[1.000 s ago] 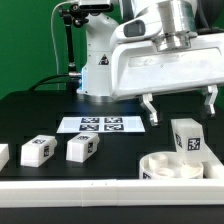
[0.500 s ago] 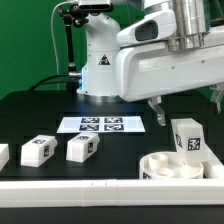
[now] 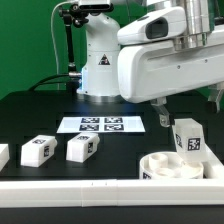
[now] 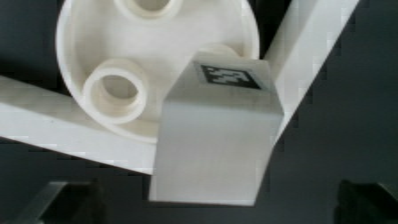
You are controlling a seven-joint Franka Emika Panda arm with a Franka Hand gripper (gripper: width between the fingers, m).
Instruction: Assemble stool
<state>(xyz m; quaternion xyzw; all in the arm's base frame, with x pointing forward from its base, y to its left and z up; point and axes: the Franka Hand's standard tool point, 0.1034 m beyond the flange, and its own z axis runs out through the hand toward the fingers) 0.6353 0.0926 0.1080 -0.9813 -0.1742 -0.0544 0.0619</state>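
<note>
Tho still open, end effector [image 3: 189,112] now nearer upright leg [image 3: 187,138].

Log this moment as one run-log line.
gripper: open, empty | position: over upright leg | upright leg: standing at seat disc | loose legs: lying on table, exterior view's left

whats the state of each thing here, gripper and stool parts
gripper: open, empty, over the upright leg
upright leg: standing on end at the seat disc, not gripped
seat disc: lying flat, sockets up
middle loose leg: on its side, unattached
loose leg beside it: on its side, unattached
</note>
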